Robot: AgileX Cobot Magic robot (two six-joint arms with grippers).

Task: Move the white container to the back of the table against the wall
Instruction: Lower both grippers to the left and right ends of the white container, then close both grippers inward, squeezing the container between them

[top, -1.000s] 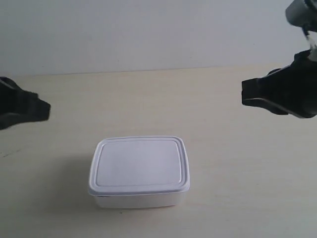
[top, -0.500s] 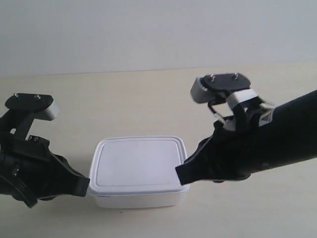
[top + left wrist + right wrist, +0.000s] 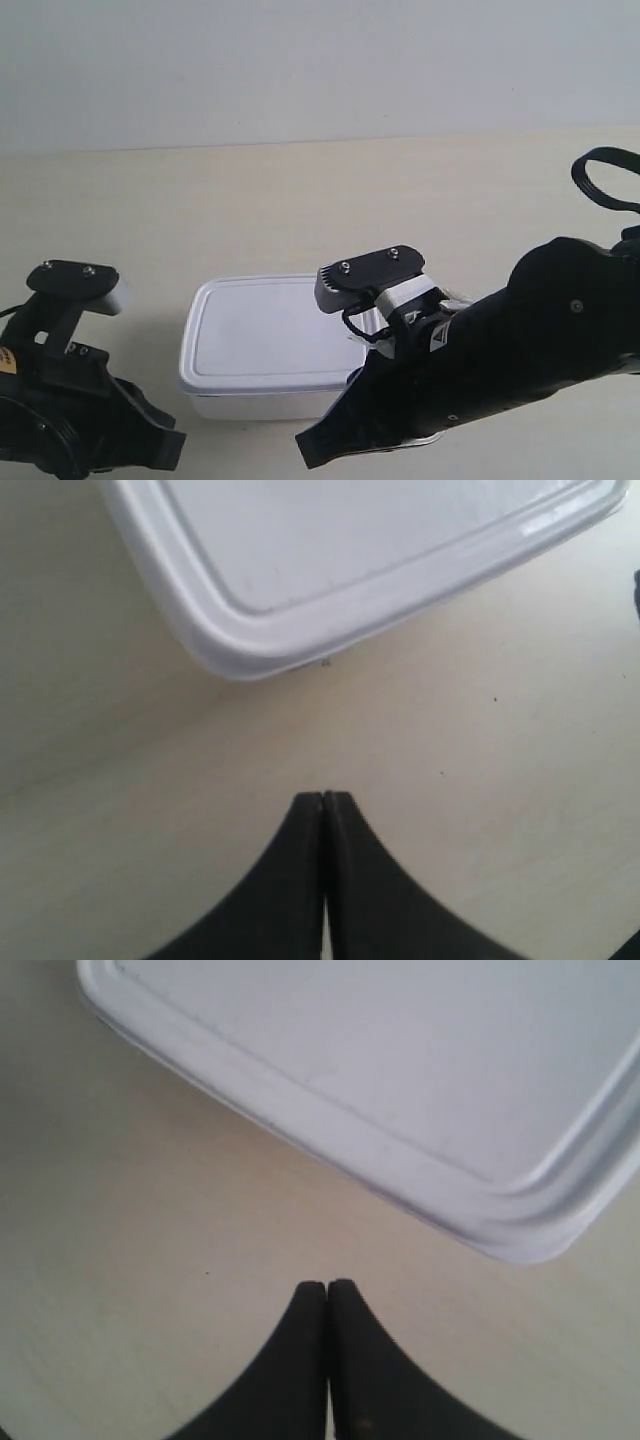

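Observation:
The white container (image 3: 272, 335) sits lid-on at the near middle of the table (image 3: 300, 200), well short of the wall (image 3: 300, 70). The arm at the exterior view's left has its black gripper (image 3: 168, 448) low, beside and in front of the box's front-left corner. The arm at the exterior view's right reaches across the box's front-right corner and hides it; its gripper (image 3: 312, 450) is just in front of the box. In the left wrist view my left gripper (image 3: 323, 798) is shut and empty, a short gap from a container (image 3: 380, 550) corner. My right gripper (image 3: 327, 1285) is also shut and empty, near the container (image 3: 400, 1070) edge.
Bare cream tabletop (image 3: 480, 190) stretches from behind the container to the wall. A black cable loop (image 3: 600, 180) rises over the arm at the exterior view's right. A few tiny dark specks (image 3: 494, 699) mark the wood.
Both arms have dropped lower and toward the table's near edge. Their tips went from the container's two sides to in front of its front corners. The container has not moved.

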